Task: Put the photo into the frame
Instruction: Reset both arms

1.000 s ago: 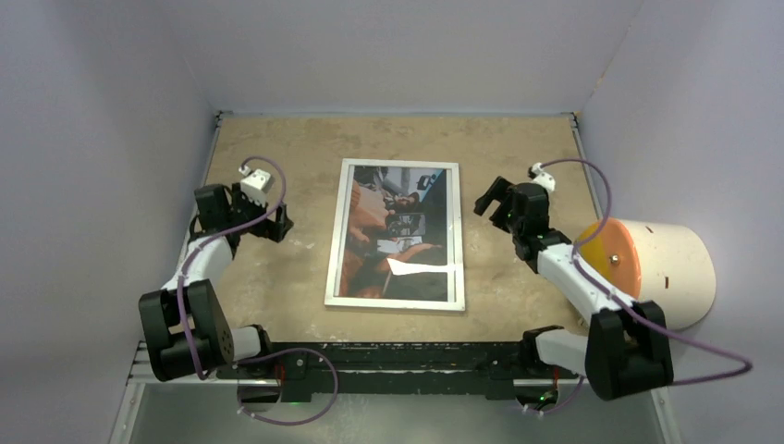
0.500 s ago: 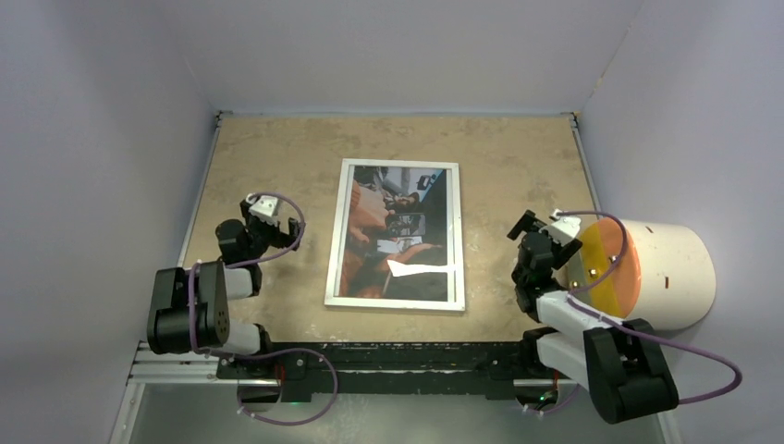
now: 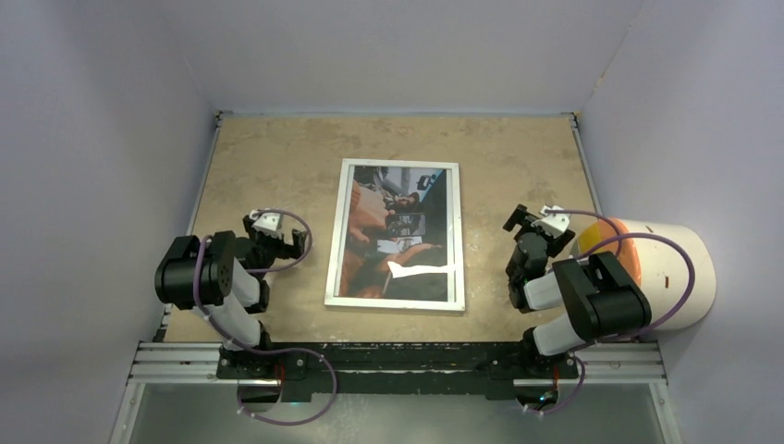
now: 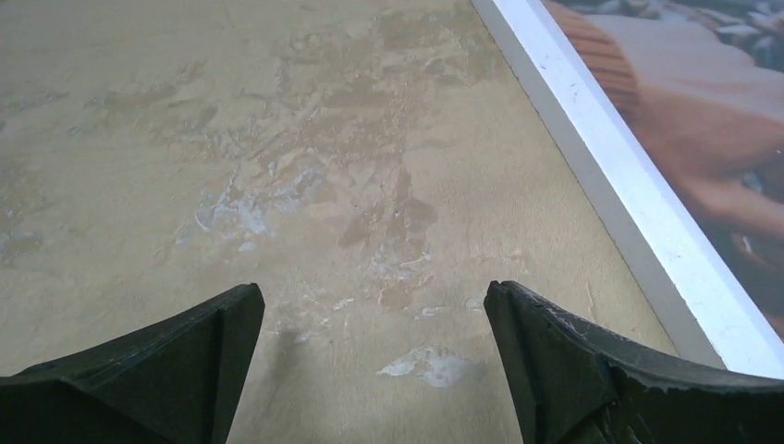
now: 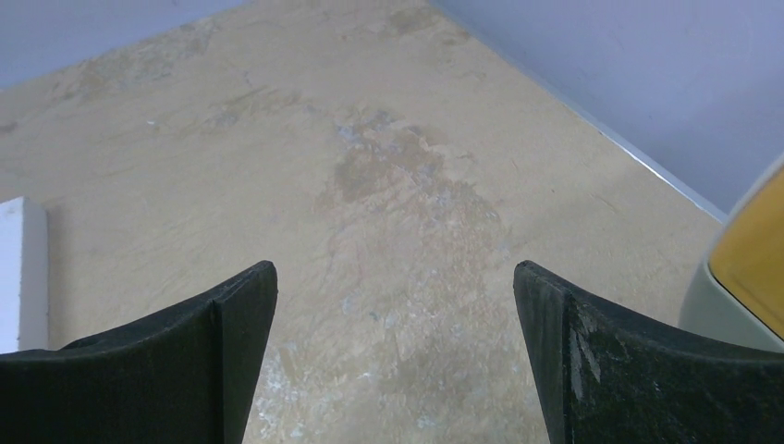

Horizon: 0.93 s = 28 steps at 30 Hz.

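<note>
Job looked done, photo [image 3: 398, 236] lay inside the frame [image 3: 338, 231], so left gripper [image 3: 294, 242] at its 9 o'clock and right gripper [image 3: 516, 220] at 3 sat wide open, empty.

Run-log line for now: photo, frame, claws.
photo: within frame, lying flat | left claw: open, empty, left of frame | right claw: open, empty, right of frame | task: looks done

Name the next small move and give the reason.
Probably nothing more on the frame itself. The photo already lies inside the white frame, flat on the table. The left claw and right claw are open, empty and clear of it, so I'd just park both arms.
</note>
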{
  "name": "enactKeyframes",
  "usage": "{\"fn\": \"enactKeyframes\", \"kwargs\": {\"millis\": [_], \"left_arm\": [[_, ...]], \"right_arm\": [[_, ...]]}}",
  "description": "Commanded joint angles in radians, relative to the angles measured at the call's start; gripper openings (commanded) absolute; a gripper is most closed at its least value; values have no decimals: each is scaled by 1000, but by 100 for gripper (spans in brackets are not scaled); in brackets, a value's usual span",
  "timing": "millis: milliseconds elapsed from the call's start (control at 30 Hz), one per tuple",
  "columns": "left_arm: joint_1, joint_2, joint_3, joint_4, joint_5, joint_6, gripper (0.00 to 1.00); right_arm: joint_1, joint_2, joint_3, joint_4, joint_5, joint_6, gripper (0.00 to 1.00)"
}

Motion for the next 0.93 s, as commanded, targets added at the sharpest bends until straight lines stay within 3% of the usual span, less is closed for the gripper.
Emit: {"fn": "enactKeyframes", "kwargs": {"millis": [0,67,133,233,367,433,900], "left_arm": [[-29,-50,41,87,-52,5,100],[-49,-25,99,25,-67,7,100],[-99,-61,144,-132,-156,59,100],[-125,-49,145,-100,-195,60,100],[-124,-53,142,-95,-195,62,100],[-124,-62,144,-117,-196,64,100],[-156,-61,157,-135,-249,73,100]], "right_arm": [[-4,18,8,191,-123,-112,99],[-3,60,12,182,-246,-138,99],[10,149,10,350,-212,-207,99],[-6,88,83,61,-250,-105,99],[-85,71,128,-80,-331,-27,99],[-87,97,114,15,-318,-68,99],[-86,89,107,37,-290,-75,99]]}}
